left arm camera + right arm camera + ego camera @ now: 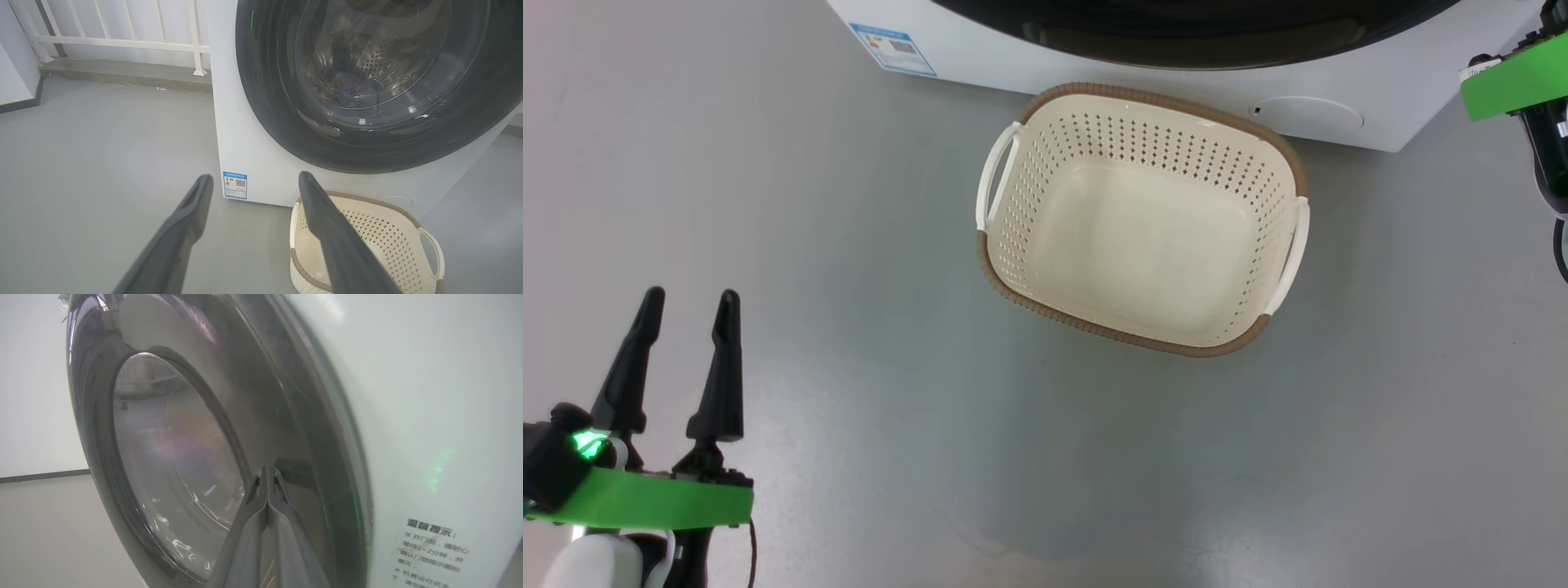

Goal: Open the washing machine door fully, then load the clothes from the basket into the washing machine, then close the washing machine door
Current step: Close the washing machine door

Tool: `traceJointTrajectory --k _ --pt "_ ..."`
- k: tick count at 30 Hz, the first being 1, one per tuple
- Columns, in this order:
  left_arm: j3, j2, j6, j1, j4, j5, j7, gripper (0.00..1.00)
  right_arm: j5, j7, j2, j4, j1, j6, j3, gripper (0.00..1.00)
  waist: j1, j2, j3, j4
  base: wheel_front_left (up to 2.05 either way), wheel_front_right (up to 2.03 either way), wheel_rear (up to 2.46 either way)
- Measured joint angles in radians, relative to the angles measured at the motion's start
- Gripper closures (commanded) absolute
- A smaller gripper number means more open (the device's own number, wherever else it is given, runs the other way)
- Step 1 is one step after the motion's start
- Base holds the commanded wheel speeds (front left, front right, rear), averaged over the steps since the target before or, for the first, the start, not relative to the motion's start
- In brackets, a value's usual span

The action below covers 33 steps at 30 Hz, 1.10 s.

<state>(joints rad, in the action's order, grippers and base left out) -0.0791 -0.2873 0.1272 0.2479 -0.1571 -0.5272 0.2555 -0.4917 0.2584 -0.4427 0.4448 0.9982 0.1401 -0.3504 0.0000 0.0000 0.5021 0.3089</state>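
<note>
Apparently almost finished: finds the basket (1111,135) bare on the floor (849,245) just before the washing machine (253,155), with the clothes (347,87) glimpsed through the glass of the washing machine door (265,94). Looks shut or nearly so, perhaps lacking a last push. Sets the closed, empty right pincer (267,471) tip-first against the door's black rim; holds the left pincer (690,298) spread wide, gripping nothing, well apart from the basket.

The basket (1045,163) is cream-white, its walls dotted with rows of small diamond holes, its rim band (1094,327) woven brown. The washing machine (1094,69) is white with a blue label sticker (892,47); the washing machine door (265,102) has a glossy black rim. The floor (809,245) is plain grey.
</note>
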Motion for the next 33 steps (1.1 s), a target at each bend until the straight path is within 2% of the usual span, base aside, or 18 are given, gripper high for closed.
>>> traceJointTrajectory --k 9,10,11,12,13,23,33 --pt "0.0 0.002 0.0 0.0 -0.005 0.0 0.0 0.0 0.0 0.0 0.006 0.007 -0.005 -0.001 0.009 1.0 0.0 0.0 -0.021 -0.005 0.0 0.0 0.0" --pt "0.0 0.002 0.0 0.0 -0.006 0.0 0.0 0.0 0.0 0.0 0.006 0.007 -0.007 -0.002 0.011 0.71 0.0 0.0 -0.026 -0.006 0.0 0.0 0.0" --pt "0.0 0.002 0.0 0.0 -0.007 0.0 0.0 0.0 0.0 0.0 0.007 0.007 -0.009 -0.002 0.014 0.53 0.0 0.0 -0.032 -0.008 0.0 0.0 0.0" --pt "0.0 0.002 0.0 0.0 -0.007 0.0 0.0 0.0 -0.001 0.0 0.009 0.007 -0.015 -0.002 0.018 0.05 0.0 0.0 -0.038 -0.009 0.0 0.0 0.0" --pt "0.0 0.002 0.0 0.0 -0.007 0.0 0.0 0.0 -0.002 0.0 0.014 0.006 -0.026 -0.002 0.025 0.0 0.0 0.0 -0.044 -0.011 0.0 0.0 0.0" --pt "-0.004 -0.002 0.0 -0.006 -0.016 0.0 0.0 0.0 0.0 0.0 0.071 -0.057 -0.158 -0.005 0.026 0.0 -0.0001 0.0 -0.121 -0.049 0.0 0.0 0.0" --pt "-0.005 -0.012 0.0 -0.048 -0.022 0.002 0.0 0.0 0.01 0.0 0.104 -0.128 -0.293 -0.005 0.037 0.0 -0.0001 0.0 -0.202 -0.13 0.0 0.0 0.0"
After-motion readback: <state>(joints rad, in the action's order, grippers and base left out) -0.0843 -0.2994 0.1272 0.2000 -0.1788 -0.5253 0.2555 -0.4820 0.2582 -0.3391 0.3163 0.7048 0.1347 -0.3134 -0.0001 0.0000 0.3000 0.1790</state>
